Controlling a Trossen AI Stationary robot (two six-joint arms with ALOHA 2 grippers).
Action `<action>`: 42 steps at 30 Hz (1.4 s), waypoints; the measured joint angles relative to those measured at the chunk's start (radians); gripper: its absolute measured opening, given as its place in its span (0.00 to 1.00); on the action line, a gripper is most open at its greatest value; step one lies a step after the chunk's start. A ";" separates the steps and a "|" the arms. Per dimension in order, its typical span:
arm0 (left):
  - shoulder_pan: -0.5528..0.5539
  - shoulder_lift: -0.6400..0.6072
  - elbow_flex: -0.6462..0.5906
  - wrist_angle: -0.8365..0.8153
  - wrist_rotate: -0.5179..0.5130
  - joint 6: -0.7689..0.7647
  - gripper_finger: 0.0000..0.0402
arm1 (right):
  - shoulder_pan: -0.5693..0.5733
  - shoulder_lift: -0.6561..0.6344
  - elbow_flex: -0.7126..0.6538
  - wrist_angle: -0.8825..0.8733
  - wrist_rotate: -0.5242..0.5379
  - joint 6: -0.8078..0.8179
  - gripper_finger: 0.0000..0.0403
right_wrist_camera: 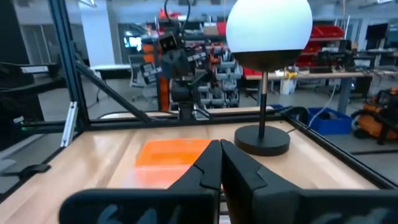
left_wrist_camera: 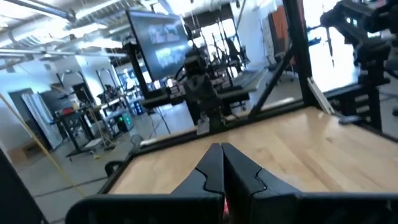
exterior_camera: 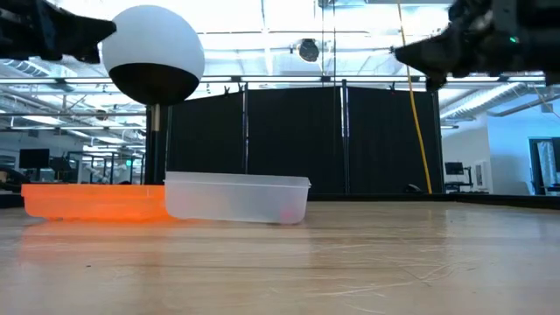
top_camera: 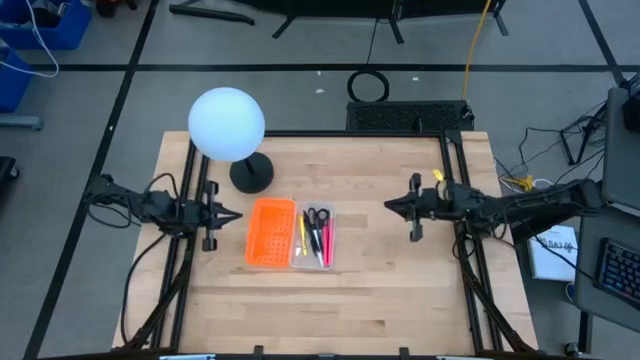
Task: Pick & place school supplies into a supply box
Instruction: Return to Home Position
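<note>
The clear supply box (top_camera: 313, 238) lies near the table's middle, its flat bottom on the wood, side by side with an orange tray (top_camera: 270, 232). Inside it lie pens and pencils, yellow, pink and dark (top_camera: 314, 242), and small black-handled scissors (top_camera: 317, 216). In the low view the clear box (exterior_camera: 236, 197) stands to the right of the orange tray (exterior_camera: 94, 200). My left gripper (top_camera: 236, 215) hovers shut over the table left of the trays, its fingers (left_wrist_camera: 219, 163) empty. My right gripper (top_camera: 390, 207) hovers shut to the right of the box, fingers (right_wrist_camera: 219, 160) pointing at the trays.
A lamp with a white globe (top_camera: 227, 124) on a black round base (top_camera: 251, 174) stands behind the orange tray, toward the far edge. Black frame rails (top_camera: 452, 160) run along the table's sides. Bare wood (top_camera: 360, 310) lies toward the near edge.
</note>
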 joint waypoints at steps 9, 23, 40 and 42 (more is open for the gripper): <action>0.011 0.001 -0.003 -0.106 -0.019 -0.061 0.00 | 0.007 -0.156 -0.170 0.132 0.001 0.032 0.00; 0.011 -0.005 -0.105 -0.007 0.081 -0.077 0.00 | 0.018 -0.160 -0.173 0.077 0.003 0.047 0.00; 0.011 -0.005 -0.106 0.076 0.054 -0.095 0.00 | 0.059 -0.175 -0.174 0.060 -0.100 -0.062 0.00; 0.011 -0.005 -0.106 0.060 0.049 -0.096 0.02 | 0.070 -0.175 -0.174 0.059 -0.100 -0.056 0.00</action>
